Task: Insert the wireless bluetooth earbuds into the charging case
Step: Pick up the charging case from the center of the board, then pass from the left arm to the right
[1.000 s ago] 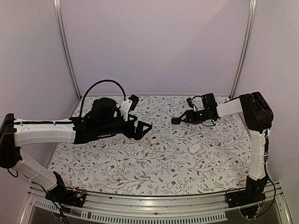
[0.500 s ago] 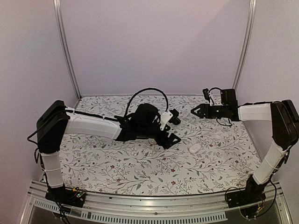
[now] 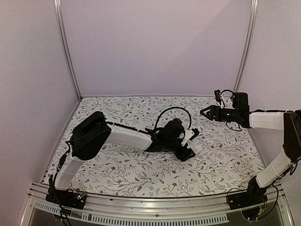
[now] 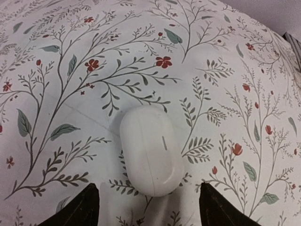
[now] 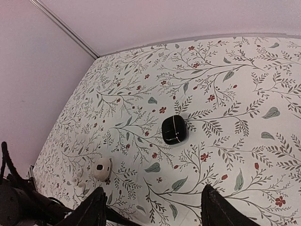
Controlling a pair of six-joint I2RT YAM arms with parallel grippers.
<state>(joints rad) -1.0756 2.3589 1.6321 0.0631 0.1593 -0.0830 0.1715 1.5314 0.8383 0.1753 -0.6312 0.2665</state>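
While the left claw (image 4: 148, 209) stands open low over the counter (image 4: 56, 94), its two dark fingertips (image 4: 80, 209) flank the near end of a closed white case (image 4: 150, 149) with a gap on either side. The case lies flat on the floral-printed surface, seam and small mark uppermost.

Top view: the left arm (image 3: 127, 136) reaches across to the middle-right of the counter. The right claw (image 3: 203, 113) hangs in the air near the far right.

Right wrist view: the right claw is open and holds nothing. On the counter beyond it lies a closed black case (image 5: 175, 129). Well apart to the left of that case sits a second white case (image 5: 102, 168), and the white earbuds (image 5: 77, 175) lie loose on the counter just beside it. Whether that second case holds anything cannot be told.
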